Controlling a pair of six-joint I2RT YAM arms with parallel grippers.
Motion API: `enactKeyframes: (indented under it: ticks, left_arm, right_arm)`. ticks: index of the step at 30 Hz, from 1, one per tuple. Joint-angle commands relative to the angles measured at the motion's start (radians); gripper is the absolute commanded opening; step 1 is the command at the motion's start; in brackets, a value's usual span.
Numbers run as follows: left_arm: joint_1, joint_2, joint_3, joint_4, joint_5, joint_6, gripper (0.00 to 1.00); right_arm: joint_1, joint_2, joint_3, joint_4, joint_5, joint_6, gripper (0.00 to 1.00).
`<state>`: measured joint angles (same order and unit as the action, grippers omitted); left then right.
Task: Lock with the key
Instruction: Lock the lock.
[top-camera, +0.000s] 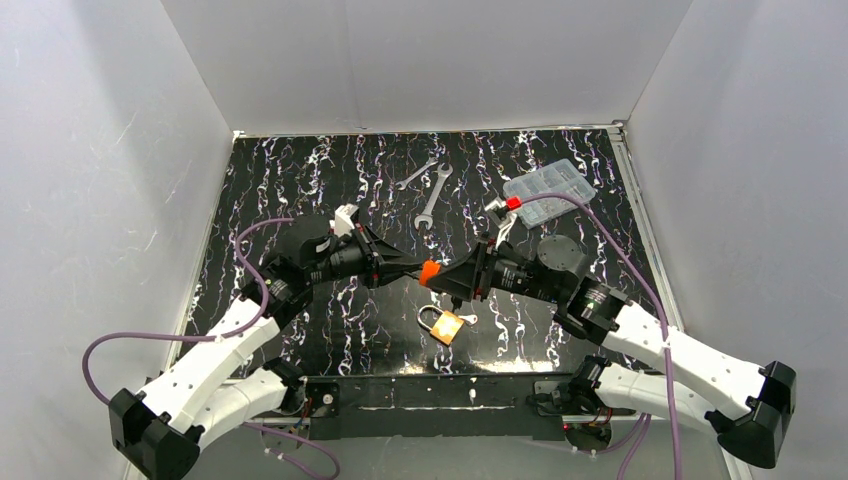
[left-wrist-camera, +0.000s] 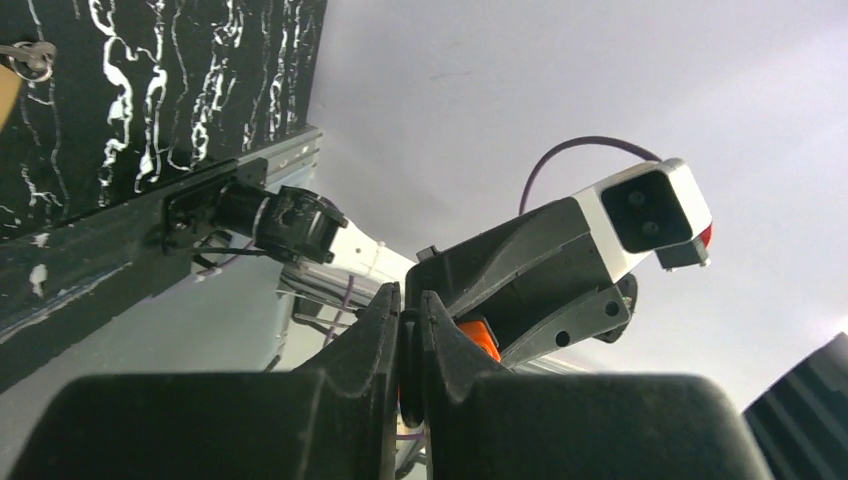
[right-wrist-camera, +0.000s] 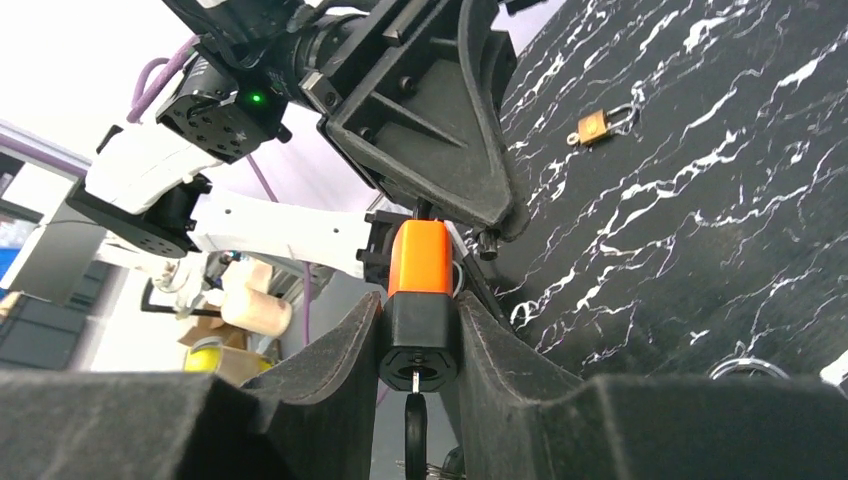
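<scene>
Two arms meet nose to nose over the black marbled table (top-camera: 300, 190), and the action is all in the air between them. Count the locks: three. The first, an orange padlock (right-wrist-camera: 420, 255) with a black lower end, is off the table, clamped by its sides in the right gripper (right-wrist-camera: 420, 305), whose fingers squeeze the black part. One key (right-wrist-camera: 413, 425) hangs from the underside of that black end, with its blade in the keyway. The left gripper (left-wrist-camera: 410, 295) has its fingers pressed together, tips right at the orange top of the lock. Whether it pinches the shackle there, the views do not show.

The second lock, a brass padlock (top-camera: 447, 326), lies flat near the front edge, just below the meeting grippers, with a key ring beside it. Anything stamped on its face is too small to read.

Further back: two wrenches (top-camera: 415, 175) (top-camera: 434, 197), silver, lying near each other. To their right sits one clear compartment box (top-camera: 548, 190), with small parts inside and no legible label
</scene>
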<state>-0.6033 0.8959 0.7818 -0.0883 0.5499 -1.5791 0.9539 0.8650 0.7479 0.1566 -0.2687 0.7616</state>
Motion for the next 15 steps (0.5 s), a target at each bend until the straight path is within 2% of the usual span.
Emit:
enactKeyframes:
  ticks: [1, 4, 5, 9, 12, 15]
  left_arm:
    - [-0.010, 0.005, 0.075, -0.014, 0.027, 0.099, 0.00]
    - [-0.010, 0.009, 0.118, -0.039, 0.028, 0.196, 0.00]
    - [-0.010, 0.009, 0.135, -0.044, 0.031, 0.233, 0.03]
    - [-0.010, -0.001, 0.209, -0.103, 0.047, 0.386, 0.31]
    - [-0.010, -0.020, 0.242, -0.113, 0.063, 0.446, 0.41]
    - [-0.010, -0.019, 0.280, -0.117, 0.106, 0.476, 0.42]
  right_arm:
    - [-0.001, -0.010, -0.009, 0.052, -0.013, 0.103, 0.01]
    - [-0.007, -0.031, -0.026, 0.073, -0.015, 0.145, 0.01]
    - [-0.012, -0.038, -0.026, 0.080, -0.017, 0.154, 0.01]
    - [-0.060, -0.053, -0.029, 0.160, -0.107, 0.204, 0.01]
    - [-0.095, -0.039, -0.033, 0.257, -0.201, 0.243, 0.01]
    - [-0.119, -0.022, -0.034, 0.337, -0.277, 0.277, 0.01]
